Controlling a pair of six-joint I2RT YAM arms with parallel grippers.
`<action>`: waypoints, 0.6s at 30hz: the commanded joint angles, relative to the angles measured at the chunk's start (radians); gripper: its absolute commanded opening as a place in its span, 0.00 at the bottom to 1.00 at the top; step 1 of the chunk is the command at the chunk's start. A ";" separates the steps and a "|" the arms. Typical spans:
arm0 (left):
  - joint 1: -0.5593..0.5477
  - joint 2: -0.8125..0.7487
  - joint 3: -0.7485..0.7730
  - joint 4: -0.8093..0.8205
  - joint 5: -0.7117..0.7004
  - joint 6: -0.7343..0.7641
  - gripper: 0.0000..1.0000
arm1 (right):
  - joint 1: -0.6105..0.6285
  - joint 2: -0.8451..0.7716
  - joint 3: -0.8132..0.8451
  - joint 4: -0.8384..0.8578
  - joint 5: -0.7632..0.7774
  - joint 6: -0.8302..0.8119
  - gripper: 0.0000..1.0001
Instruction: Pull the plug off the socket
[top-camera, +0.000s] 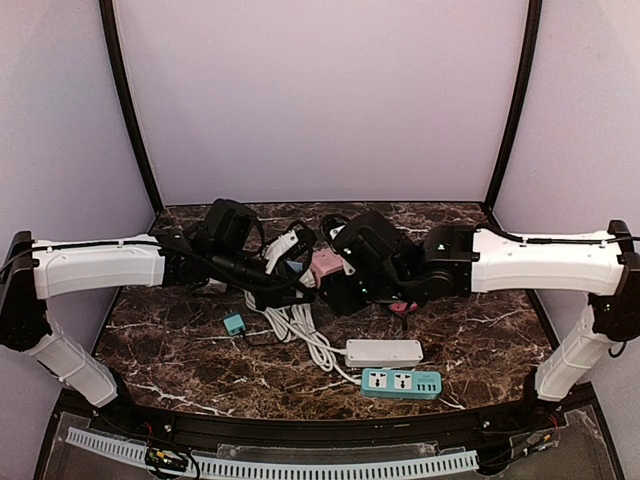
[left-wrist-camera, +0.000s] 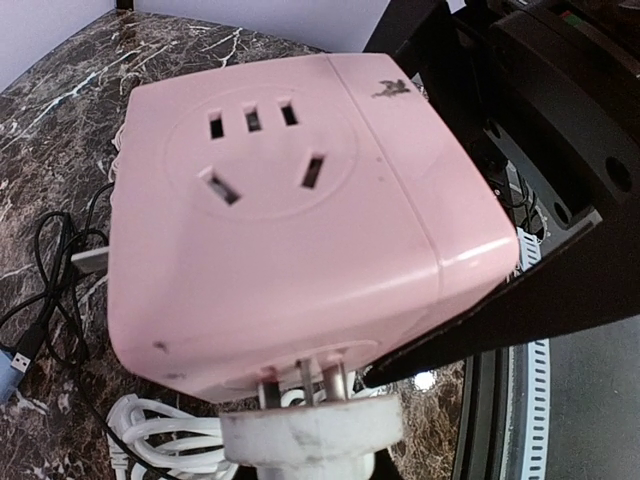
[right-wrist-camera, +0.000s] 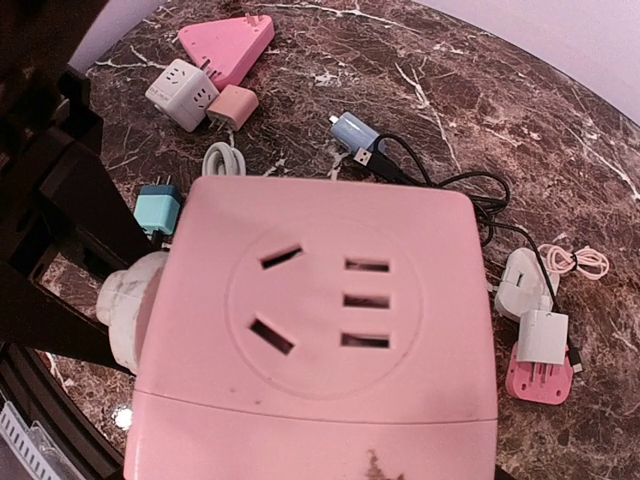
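Surface: dark brown marble table (top-camera: 180, 350), lilac walls (top-camera: 320, 100) behind.
Left gripper (top-camera: 303, 268): clamped on white round plug (left-wrist-camera: 305, 435).
Right gripper (top-camera: 347, 272): clamped on pink cube socket (left-wrist-camera: 280, 230), held above mid-table.
Plug in socket: metal prongs (left-wrist-camera: 300, 380) partly showing, tips inside.
Near right: white power strip (top-camera: 384, 352), teal power strip (top-camera: 401, 383), lying flat.

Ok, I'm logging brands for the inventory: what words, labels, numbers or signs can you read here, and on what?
Nothing here reads as legible text.
Socket: one small dark mark near an edge, too blurred to read.
Plug: no print shows.
White strip and teal strip: too small to tell.
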 joint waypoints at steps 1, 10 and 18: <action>0.013 -0.044 -0.022 -0.018 -0.048 0.033 0.01 | -0.022 -0.077 -0.010 0.049 -0.023 0.026 0.00; 0.013 -0.040 -0.004 -0.042 -0.040 0.039 0.01 | -0.006 -0.049 -0.025 0.065 0.017 -0.030 0.00; 0.027 -0.011 0.045 -0.109 0.026 0.055 0.01 | 0.054 0.012 -0.016 0.052 0.148 -0.096 0.00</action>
